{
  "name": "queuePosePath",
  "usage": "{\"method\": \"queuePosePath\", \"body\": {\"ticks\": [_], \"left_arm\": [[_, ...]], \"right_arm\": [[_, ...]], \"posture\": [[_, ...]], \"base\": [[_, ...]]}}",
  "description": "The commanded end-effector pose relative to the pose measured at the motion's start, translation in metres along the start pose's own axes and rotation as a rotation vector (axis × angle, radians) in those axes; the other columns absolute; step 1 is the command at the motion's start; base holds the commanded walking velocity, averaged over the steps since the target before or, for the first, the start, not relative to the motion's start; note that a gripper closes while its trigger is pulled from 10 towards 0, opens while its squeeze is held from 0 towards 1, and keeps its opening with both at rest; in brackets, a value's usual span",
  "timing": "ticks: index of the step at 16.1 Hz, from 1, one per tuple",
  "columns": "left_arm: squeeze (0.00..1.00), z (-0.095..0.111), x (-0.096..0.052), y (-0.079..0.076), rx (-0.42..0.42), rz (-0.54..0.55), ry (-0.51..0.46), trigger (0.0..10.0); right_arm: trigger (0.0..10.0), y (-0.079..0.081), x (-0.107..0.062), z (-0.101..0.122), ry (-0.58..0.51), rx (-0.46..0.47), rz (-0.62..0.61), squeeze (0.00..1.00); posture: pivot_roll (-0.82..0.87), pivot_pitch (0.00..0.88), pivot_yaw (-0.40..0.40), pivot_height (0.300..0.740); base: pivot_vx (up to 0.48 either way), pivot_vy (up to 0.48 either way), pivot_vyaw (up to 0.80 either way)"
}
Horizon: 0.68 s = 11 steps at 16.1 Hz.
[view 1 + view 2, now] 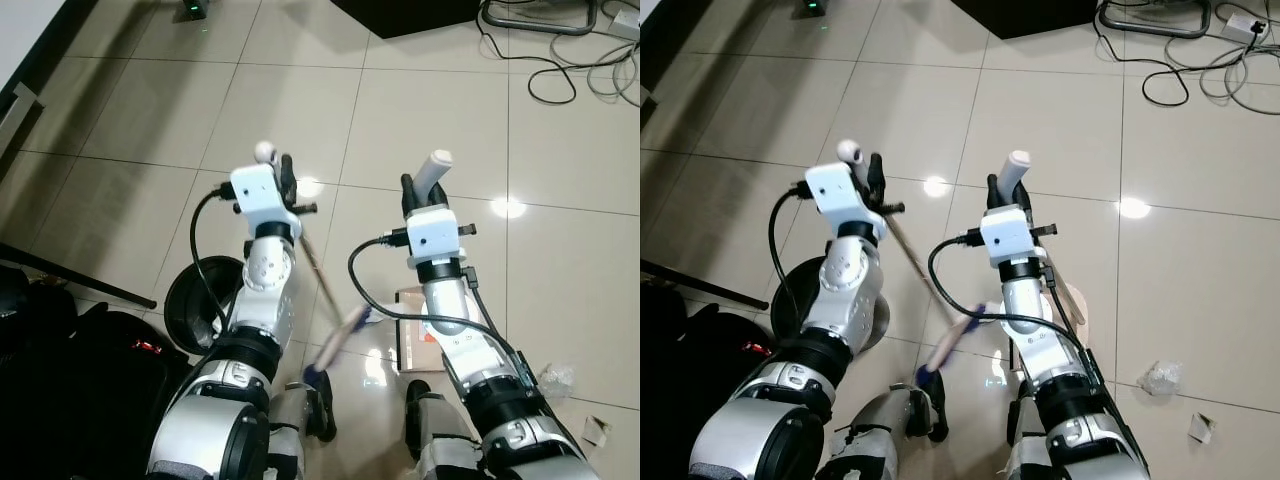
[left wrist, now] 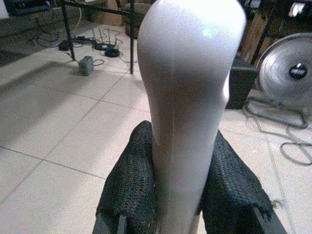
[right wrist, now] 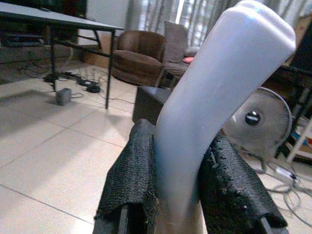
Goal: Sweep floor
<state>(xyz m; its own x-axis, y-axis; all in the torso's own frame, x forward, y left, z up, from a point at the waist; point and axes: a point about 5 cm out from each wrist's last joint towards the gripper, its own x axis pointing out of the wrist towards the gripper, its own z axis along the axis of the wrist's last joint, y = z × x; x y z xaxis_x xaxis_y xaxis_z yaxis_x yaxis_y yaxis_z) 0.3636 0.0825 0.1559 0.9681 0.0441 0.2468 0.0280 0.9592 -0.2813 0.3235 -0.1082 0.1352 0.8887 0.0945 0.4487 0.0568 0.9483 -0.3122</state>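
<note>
Cables lay on the floor (image 1: 420, 110) ahead while the left gripper (image 1: 283, 180) squeezed the broom (image 1: 318, 270) handle and the right gripper (image 1: 420, 192) squeezed the dustpan (image 1: 420, 335) handle, both upright, likely ready to sweep up paper scraps (image 1: 1161, 376).

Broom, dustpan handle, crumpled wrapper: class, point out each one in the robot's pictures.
broom (image 1: 318, 268), left eye view, on its thin stick.
dustpan handle (image 1: 433, 172), left eye view, on its white top.
crumpled wrapper (image 1: 1161, 377), right eye view, on its middle.
</note>
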Motion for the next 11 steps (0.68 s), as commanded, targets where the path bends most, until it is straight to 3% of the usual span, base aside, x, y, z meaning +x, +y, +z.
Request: {"method": "queuePosePath", "body": {"ticks": [1, 3, 7, 9, 11], "left_arm": [[0.0, -0.004, -0.009, -0.039, -0.186, -0.037, 0.036, 10.0], [0.0, 0.005, -0.013, -0.057, -0.239, -0.137, 0.013, 10.0], [0.0, 0.021, -0.02, -0.076, -0.242, -0.325, -0.03, 10.0], [0.0, 0.025, -0.019, -0.075, -0.218, -0.39, -0.039, 10.0], [0.0, 0.029, -0.012, -0.054, -0.111, -0.422, -0.056, 10.0]], "right_arm": [[10.0, 0.009, -0.016, -0.02, 0.139, 0.051, -0.01, 0.0], [10.0, 0.009, -0.013, -0.019, 0.14, 0.057, -0.009, 0.0], [10.0, 0.013, -0.01, -0.019, 0.135, 0.056, 0.014, 0.0], [10.0, 0.012, -0.009, -0.019, 0.135, 0.055, 0.02, 0.0], [10.0, 0.005, -0.009, -0.022, 0.144, 0.074, -0.007, 0.0]], "posture": [[0.1, 0.39, 0.185, 0.74], [0.11, 0.383, 0.185, 0.74], [0.1, 0.36, 0.181, 0.74], [0.1, 0.345, 0.177, 0.74], [0.09, 0.288, 0.167, 0.74]], "base": [[0.0, 0.0, 0.0], [0.0, 0.0, 0.0], [0.0, 0.0, 0.0], [0.0, 0.0, 0.0], [0.0, 0.0, 0.0]]}}
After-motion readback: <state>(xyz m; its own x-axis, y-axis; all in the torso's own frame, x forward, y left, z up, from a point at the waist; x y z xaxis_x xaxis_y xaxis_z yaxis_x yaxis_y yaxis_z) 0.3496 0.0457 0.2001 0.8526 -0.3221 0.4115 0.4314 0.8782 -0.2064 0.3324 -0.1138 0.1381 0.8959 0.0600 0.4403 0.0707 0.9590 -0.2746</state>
